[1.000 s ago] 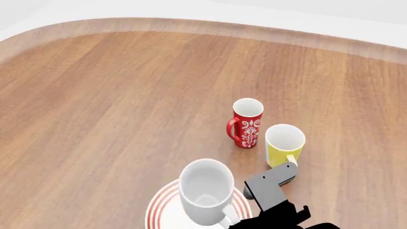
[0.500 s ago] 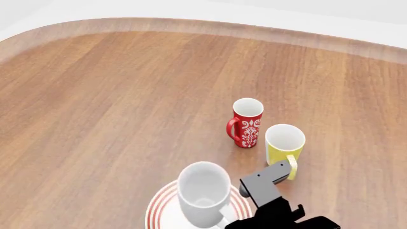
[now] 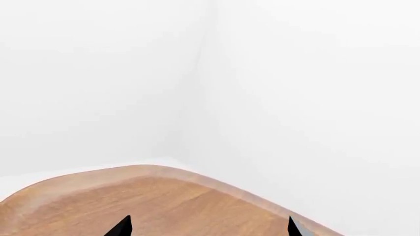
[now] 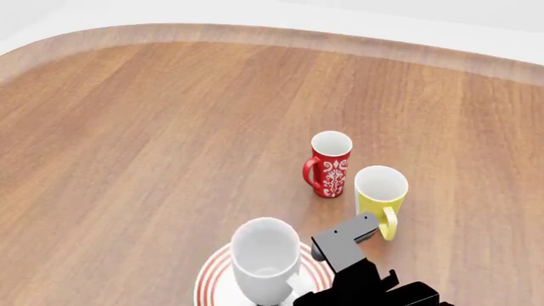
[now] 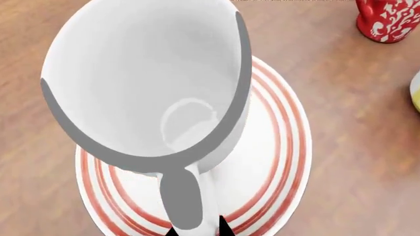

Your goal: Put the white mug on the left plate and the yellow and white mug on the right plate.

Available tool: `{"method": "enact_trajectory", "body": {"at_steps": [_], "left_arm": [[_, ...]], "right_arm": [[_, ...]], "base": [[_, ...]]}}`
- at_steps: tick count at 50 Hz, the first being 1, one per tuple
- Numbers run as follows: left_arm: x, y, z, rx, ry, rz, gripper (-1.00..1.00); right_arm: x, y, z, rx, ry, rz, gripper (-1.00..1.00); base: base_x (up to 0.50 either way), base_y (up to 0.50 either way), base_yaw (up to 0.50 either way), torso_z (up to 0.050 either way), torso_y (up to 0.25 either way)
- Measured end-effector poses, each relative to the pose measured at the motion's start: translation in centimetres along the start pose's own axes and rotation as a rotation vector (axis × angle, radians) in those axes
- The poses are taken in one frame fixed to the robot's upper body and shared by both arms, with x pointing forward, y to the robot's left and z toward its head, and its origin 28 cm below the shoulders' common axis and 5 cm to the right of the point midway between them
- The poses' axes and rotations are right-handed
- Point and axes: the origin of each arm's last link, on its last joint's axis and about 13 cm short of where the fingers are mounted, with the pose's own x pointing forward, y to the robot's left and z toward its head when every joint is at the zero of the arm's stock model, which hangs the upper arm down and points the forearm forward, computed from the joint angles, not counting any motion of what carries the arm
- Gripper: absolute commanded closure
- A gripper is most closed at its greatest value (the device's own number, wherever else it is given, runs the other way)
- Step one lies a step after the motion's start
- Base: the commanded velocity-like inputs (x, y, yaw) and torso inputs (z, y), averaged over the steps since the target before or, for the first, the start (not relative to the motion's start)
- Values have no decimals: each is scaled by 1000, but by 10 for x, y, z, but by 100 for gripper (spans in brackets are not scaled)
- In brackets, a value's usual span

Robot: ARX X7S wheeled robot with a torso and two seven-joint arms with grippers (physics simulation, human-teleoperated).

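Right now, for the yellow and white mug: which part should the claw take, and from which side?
Take the yellow and white mug by its handle. The mug stands upright on the table, and the loop faces the robot, away from the red mug beside it. Likely easiest: come from the near side with the right claw, which is now at the white mug's handle.

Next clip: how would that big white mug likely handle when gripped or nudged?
The white mug looks glossy, so probably slippery under fingers. It narrows toward its base while the mouth is wide, so a sideways nudge might tip it on the plate. Rigid and likely fragile; the handle seems the surest hold.
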Motion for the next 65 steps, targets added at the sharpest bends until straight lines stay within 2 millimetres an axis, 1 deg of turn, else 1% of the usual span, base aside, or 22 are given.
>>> {"method": "enact_trajectory", "body": {"at_steps": [1,10,16,21,27,33,39,47,52,57,65], "left_arm": [[0,0,0,0,0,0,-100],[0,0,1,-3,-3,1,-100],[-1,0,1,-4,-4,2,-100],[-1,-1,2,-5,-5,2,-100],[-1,-1,2,-5,-5,1,-100],[-1,-2,2,-5,-5,0,-100],[0,-2,1,-2,-6,-3,-100],[2,-1,1,-1,-7,-4,-100],[3,0,-1,0,-7,-6,-100],[4,1,-2,1,-7,-8,-100],[5,2,-2,2,-9,-10,-100]], "right_arm": [[0,0,0,-1,0,-1,-100],[2,-1,2,-12,-14,-9,-100],[-7,1,-2,-16,-34,-12,-100],[-22,5,-12,-11,-55,-15,-100],[-46,9,-24,4,-91,-29,-100],[-73,16,-28,0,-184,-47,-100],[-93,21,-24,-20,-332,-109,-100],[-107,20,-9,7,-536,-256,-100],[-110,16,2,43,-632,-340,-100],[-109,12,10,90,-686,-415,-100],[-103,7,13,141,-711,-505,-100]], "base": [[0,0,0,0,0],[0,0,0,0,0],[0,0,0,0,0],[0,0,0,0,0],[0,0,0,0,0],[0,0,0,0,0],[0,0,0,0,0],[0,0,0,0,0],[0,0,0,0,0],[0,0,0,0,0],[0,0,0,0,0]]}}
